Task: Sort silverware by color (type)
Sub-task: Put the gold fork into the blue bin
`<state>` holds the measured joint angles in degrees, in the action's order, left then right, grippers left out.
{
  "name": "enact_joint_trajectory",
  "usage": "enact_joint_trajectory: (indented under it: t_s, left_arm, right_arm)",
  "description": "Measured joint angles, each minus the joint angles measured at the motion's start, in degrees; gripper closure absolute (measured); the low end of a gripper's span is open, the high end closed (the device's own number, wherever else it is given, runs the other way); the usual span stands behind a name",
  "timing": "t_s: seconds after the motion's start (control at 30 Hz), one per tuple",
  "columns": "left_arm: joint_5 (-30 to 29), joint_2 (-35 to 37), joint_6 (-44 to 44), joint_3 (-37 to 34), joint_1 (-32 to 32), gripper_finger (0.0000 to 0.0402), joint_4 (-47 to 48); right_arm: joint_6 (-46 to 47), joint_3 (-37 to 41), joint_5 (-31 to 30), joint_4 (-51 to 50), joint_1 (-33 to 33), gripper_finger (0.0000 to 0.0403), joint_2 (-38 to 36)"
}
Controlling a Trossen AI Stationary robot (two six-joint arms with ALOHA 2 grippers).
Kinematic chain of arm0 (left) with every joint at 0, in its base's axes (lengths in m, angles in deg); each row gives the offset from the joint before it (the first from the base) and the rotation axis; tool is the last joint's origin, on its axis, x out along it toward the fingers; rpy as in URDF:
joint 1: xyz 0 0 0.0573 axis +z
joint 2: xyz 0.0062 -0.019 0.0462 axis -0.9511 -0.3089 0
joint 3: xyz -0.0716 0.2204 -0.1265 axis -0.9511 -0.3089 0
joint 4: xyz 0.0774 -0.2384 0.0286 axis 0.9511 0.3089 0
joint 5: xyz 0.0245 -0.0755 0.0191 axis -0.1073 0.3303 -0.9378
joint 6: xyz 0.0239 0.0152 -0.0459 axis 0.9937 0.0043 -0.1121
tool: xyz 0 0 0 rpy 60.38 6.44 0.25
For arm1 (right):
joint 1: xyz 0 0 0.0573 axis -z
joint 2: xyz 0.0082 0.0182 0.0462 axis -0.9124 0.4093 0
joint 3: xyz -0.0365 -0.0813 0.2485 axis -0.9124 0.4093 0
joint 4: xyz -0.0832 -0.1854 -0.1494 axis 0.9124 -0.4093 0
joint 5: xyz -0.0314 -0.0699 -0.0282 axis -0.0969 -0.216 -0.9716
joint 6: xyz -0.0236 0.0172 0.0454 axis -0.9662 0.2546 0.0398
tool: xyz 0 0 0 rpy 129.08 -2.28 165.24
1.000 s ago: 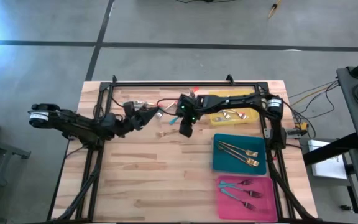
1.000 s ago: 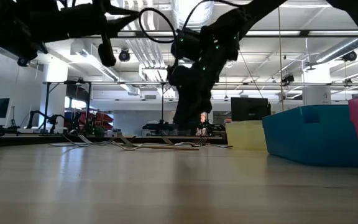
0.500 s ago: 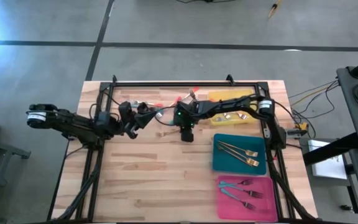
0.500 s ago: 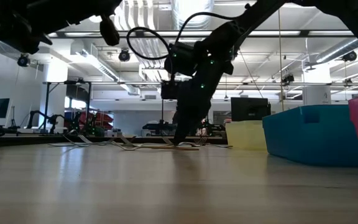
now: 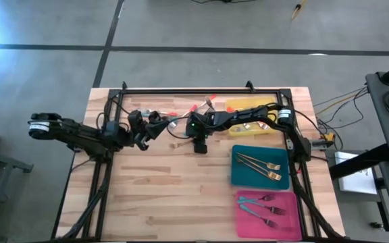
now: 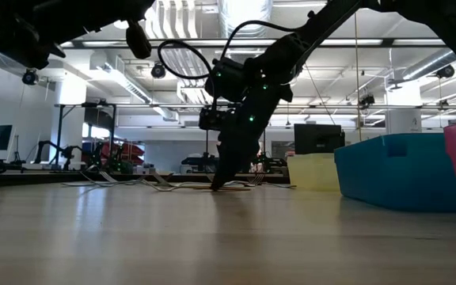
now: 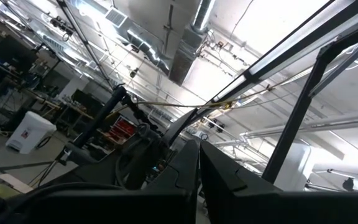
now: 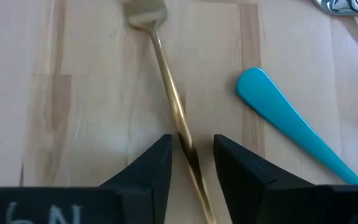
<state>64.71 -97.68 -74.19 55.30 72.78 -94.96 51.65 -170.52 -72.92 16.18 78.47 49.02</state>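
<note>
A gold-toned fork [image 8: 166, 81] lies flat on the wooden table [image 5: 154, 189]. My right gripper [image 8: 191, 163] is open and slants down over it, one finger on each side of the fork's handle with a small gap on both sides. In the high view that gripper [image 5: 199, 145] is at the table's middle, and in the low view its tips [image 6: 218, 184] reach the tabletop. A teal handle [image 8: 291, 124] lies beside the fork. More silverware [image 5: 181, 111] is strewn along the far side. My left gripper [image 7: 197, 177] is shut on nothing, raised and pointing up at the ceiling.
Three trays stand at the right. The yellow tray [image 5: 229, 129] at the far side holds silver pieces, the teal tray [image 5: 238, 177] holds gold forks, and the pink tray [image 5: 245, 226] at the near edge holds teal-handled forks. A black frame [image 5: 181, 91] borders the far edge.
My right gripper has come down from above the table to the tabletop, tipping more steeply, and now straddles the gold fork's handle. My left gripper has rolled a little and drawn back slightly toward the table's left edge.
</note>
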Motion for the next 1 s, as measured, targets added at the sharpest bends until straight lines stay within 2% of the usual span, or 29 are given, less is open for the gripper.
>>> enact_joint_trajectory:
  t_s: [0.3,0.57,0.7,0.83,1.0]
  left_arm:
    - [0.01,0.0,0.19,0.02,0.02,0.0402,0.04]
    - [0.02,0.96,0.35,0.33,0.02,0.0402,-0.05]
    - [0.04,2.18,0.9,0.33,0.02,0.0402,-0.11]
    - [0.04,3.37,1.14,0.33,0.02,0.0401,-0.07]
    - [0.06,4.09,1.14,0.33,0.02,0.0401,-0.1]
  right_arm:
    - [-1.26,-0.04,-0.01,-1.14,-0.77,0.0385,1.98]
    - [2.42,0.34,-0.05,-4.19,-0.28,0.039,-2.69]
    - [3.36,0.56,-0.06,-7.62,0.42,0.0391,-8.32]
    - [8.28,0.31,0.05,-13.05,1.46,0.0391,-15.07]
    - [12.12,0.37,0.7,-23.21,1.59,0.0391,-22.56]
